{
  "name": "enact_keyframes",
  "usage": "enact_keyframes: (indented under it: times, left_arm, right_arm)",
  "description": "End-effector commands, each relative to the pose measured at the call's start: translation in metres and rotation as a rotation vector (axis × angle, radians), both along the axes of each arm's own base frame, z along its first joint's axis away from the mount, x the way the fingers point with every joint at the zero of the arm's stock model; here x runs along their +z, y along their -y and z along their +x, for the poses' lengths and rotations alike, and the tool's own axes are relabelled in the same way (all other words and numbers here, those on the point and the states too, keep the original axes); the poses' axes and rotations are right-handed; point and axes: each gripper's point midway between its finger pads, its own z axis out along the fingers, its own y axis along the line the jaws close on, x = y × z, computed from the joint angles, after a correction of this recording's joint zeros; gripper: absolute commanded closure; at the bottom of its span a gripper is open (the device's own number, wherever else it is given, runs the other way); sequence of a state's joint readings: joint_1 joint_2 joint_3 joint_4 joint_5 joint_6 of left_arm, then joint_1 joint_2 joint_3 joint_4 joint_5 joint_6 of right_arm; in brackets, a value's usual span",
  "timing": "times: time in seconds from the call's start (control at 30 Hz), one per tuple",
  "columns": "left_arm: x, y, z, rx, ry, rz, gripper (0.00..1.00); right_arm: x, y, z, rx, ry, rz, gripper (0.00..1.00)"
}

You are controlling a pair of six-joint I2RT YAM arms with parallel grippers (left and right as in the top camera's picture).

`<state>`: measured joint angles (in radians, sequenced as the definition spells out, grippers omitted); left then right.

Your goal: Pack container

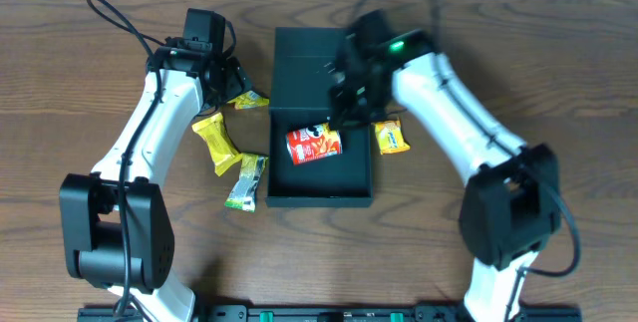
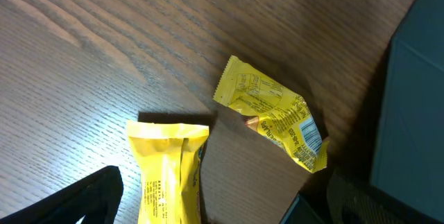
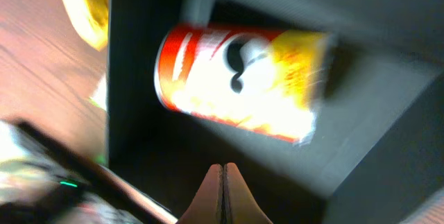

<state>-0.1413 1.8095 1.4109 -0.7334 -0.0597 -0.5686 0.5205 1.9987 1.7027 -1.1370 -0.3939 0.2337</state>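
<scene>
The dark teal container (image 1: 351,167) lies open mid-table, its flap lid (image 1: 304,58) folded back. A red chip can (image 1: 314,144) lies on its side inside, also seen as the can (image 3: 239,82) on the container floor (image 3: 374,92). My right gripper (image 1: 342,108) hovers over the box's interior, its gripper (image 3: 223,186) shut and empty, just short of the can. My left gripper (image 1: 231,81) is open left of the box. In its wrist view a crumpled yellow packet (image 2: 270,113) lies ahead. A second yellow packet (image 2: 170,172) reaches between the open fingers (image 2: 83,200).
On the wood left of the box lie two yellow packets (image 1: 249,101) (image 1: 216,141) and a green-and-yellow packet (image 1: 246,180). An orange-yellow packet (image 1: 392,136) lies against the box's right wall. The box wall (image 2: 413,113) stands close on my left gripper's right.
</scene>
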Motion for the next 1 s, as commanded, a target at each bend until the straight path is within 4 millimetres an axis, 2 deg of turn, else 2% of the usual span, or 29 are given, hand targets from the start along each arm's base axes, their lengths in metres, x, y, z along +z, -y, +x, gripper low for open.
enact_keyframes:
  times: [0.0, 0.13, 0.23, 0.3, 0.6, 0.67, 0.73, 0.83, 0.97]
  left_arm:
    - [0.004, 0.001, 0.006, -0.015, 0.013, 0.015, 0.04]
    - [0.005, -0.001, 0.006, -0.036, 0.012, 0.039, 0.05]
    - [0.005, -0.003, 0.006, -0.066, 0.010, 0.062, 0.05]
    - [0.006, -0.013, 0.005, -0.052, 0.007, 0.111, 0.05]
    - [0.011, -0.046, 0.005, -0.018, 0.003, 0.246, 0.05]
    - [0.011, -0.051, 0.008, -0.090, -0.002, 0.269, 0.04]
    - [0.012, -0.052, 0.012, -0.286, -0.022, 0.328, 0.05]
    - [0.012, -0.053, 0.012, -0.473, -0.059, 0.406, 0.05]
    - [0.012, -0.053, 0.012, -0.602, -0.081, 0.455, 0.05]
  right_arm:
    - [-0.003, 0.003, -0.006, 0.153, 0.193, -0.250, 0.99]
    - [-0.002, -0.024, -0.022, 0.239, 0.254, -0.273, 0.99]
    - [-0.001, -0.039, -0.024, 0.251, 0.293, -0.258, 0.98]
    - [0.000, -0.048, -0.022, 0.226, 0.312, -0.240, 0.99]
    - [-0.006, -0.059, -0.010, 0.184, 0.363, -0.198, 0.98]
    - [-0.009, -0.061, -0.009, 0.178, 0.368, -0.193, 0.99]
    - [-0.013, -0.061, -0.008, 0.171, 0.372, -0.189, 0.98]
    - [-0.019, -0.062, -0.007, 0.154, 0.374, -0.184, 0.99]
    - [-0.021, -0.063, -0.008, 0.131, 0.364, -0.178, 0.98]
